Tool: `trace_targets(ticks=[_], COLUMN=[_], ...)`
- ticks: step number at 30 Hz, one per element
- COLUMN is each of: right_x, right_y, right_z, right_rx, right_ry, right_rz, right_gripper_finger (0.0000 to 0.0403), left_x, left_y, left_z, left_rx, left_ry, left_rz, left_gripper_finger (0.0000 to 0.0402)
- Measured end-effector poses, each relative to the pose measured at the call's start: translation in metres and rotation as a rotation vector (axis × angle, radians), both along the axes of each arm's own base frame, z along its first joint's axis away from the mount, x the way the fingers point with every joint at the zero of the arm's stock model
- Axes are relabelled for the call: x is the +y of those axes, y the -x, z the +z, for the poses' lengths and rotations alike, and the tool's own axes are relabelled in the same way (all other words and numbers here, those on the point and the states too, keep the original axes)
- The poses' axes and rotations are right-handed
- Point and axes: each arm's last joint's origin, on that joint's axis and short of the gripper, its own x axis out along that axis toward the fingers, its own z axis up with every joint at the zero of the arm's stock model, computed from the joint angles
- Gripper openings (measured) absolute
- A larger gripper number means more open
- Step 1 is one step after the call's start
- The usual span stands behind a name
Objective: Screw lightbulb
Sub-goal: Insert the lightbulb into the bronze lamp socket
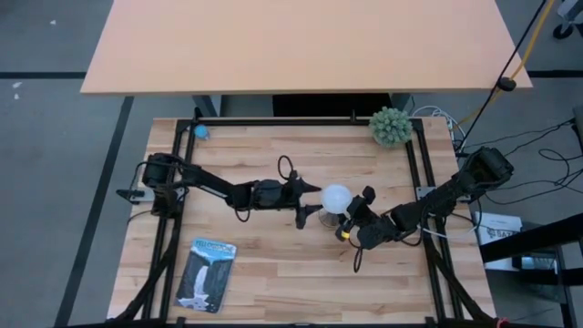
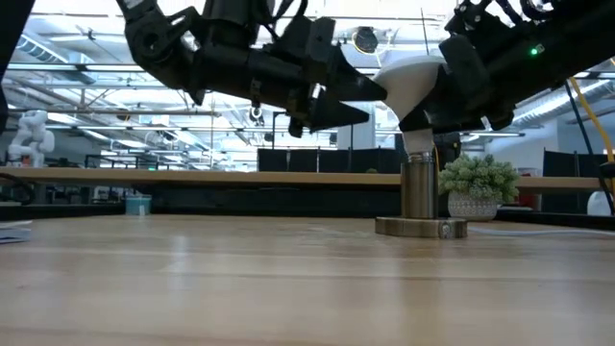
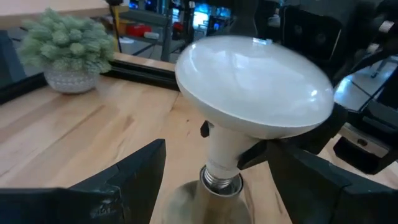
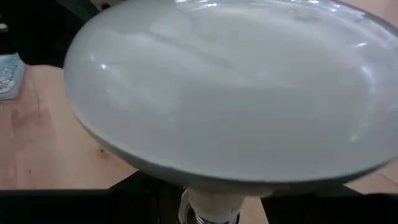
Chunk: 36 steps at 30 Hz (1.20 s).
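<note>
The lightbulb (image 1: 337, 197) sits tilted with its threaded neck in the metal socket (image 2: 419, 197), mid-tabletop (image 1: 273, 264). The right end effector (image 1: 362, 211) is clenched on its neck from the right. The left end effector (image 1: 311, 204) hangs released just beside it, fingers spread. A potted plant (image 1: 390, 126) stands at the far edge.

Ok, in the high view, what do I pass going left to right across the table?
Printed packet → left gripper → lightbulb → right gripper → small potted plant.
</note>
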Motion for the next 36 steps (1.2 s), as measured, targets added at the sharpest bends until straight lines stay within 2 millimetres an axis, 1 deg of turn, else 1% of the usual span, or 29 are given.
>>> trace_targets(ticks=[5,8,14,18,24,30,33,36], right_x=[0.000,0.000,0.000,0.001,-0.003,-0.003,-0.003,-0.003], right_y=[0.000,0.000,0.001,0.002,-0.001,-0.001,-0.001,-0.001], right_z=[0.000,0.001,-0.001,-0.003,-0.004,-0.004,-0.004,-0.005], right_rx=[-0.009,-0.019,0.001,0.021,0.029,0.033,0.037,0.051], right_ry=[-0.007,-0.015,-0.016,-0.044,-0.100,-0.094,-0.088,-0.091], right_rz=[-0.002,-0.010,0.001,0.019,0.042,0.044,0.046,0.057], right_gripper_finger=[0.0167,0.0167,0.0167,0.0167,0.0167,0.0167,0.0173,0.0188], left_x=[-0.002,-0.002,-0.002,-0.006,-0.011,-0.010,-0.010,-0.010], left_y=[-0.017,-0.021,-0.021,-0.020,-0.020,-0.020,-0.020,-0.021], left_z=[-0.004,-0.001,-0.002,-0.006,-0.006,-0.005,-0.005,-0.001], left_rx=[-0.001,-0.010,0.016,0.064,0.056,0.056,0.046,0.008], left_ry=[0.001,-0.003,-0.022,-0.019,-0.021,-0.022,-0.022,-0.027], left_rz=[-0.025,-0.025,-0.027,-0.031,-0.036,-0.034,-0.034,-0.033], left_gripper_finger=[0.0284,0.0284,0.0284,0.0284,0.0284,0.0284,0.0284,0.0284])
